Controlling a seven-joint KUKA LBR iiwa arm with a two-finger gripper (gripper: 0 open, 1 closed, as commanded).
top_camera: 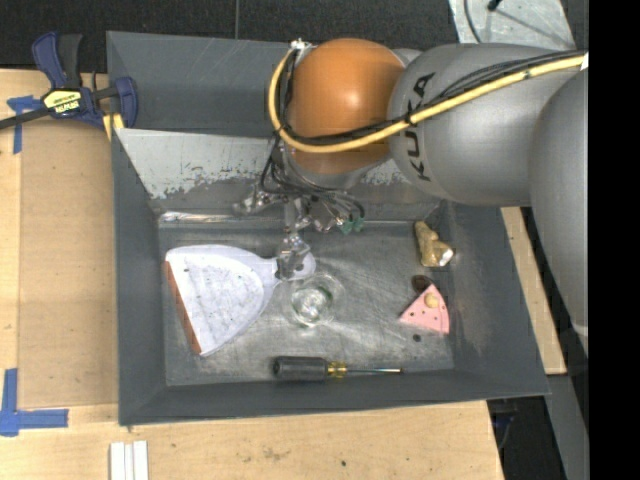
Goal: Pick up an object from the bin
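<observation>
The glass (pixel 312 301), a small clear thing, lies near the middle of the bin (pixel 138 298). Your gripper (pixel 294 260) hangs low just beside its upper left rim, under the orange cover (pixel 335 88). You cannot tell how the jaws stand, nor whether they touch the glass. Nothing is seen held.

The straight-down pose probably suits a thing with a thin rim, where one jaw must go inside. To the left, the pad (pixel 215 293), white with a brown edge, points its narrow end at the gripper, near enough that you might snag it.

The screwdriver (pixel 335 370) lies along the front wall. The pink wedge (pixel 427 311) and the brass piece (pixel 432 245) lie well apart at right, so they leave you free room.
</observation>
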